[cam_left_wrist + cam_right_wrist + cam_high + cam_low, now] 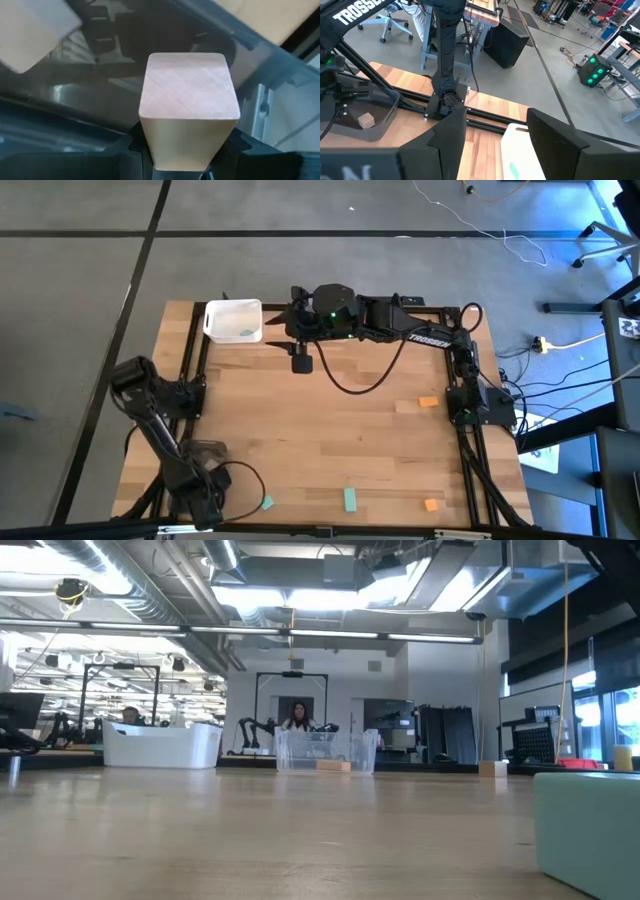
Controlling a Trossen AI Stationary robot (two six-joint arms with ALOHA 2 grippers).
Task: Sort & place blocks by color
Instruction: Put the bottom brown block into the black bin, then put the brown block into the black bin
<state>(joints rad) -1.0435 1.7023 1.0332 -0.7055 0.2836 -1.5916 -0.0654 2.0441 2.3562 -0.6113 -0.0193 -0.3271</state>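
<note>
My left gripper [187, 155] is shut on a tan wooden block [189, 107] over the clear bin [205, 450] at the table's near left. A second tan block [30, 35] lies on that bin's floor. My right gripper [505, 145] is open and hovers beside the white bin [233, 320] at the far edge. A teal block [247, 332] lies in that bin. On the table lie two orange blocks [428, 402] [431, 504] and two teal blocks [350, 499] [267, 502]. My left gripper pinches the tan block between its two fingers [137, 145], one on each of two opposite side faces [150, 140]. The block's square end face points up, toward my wrist camera. The block is held clear of the bin's floor.
The right arm lies along the table's far edge, with a black cable [365, 380] looping onto the board. A black frame runs down both sides of the table. The wooden middle [330, 440] holds only the scattered blocks. A person sits in the room beyond the table [298, 720].
</note>
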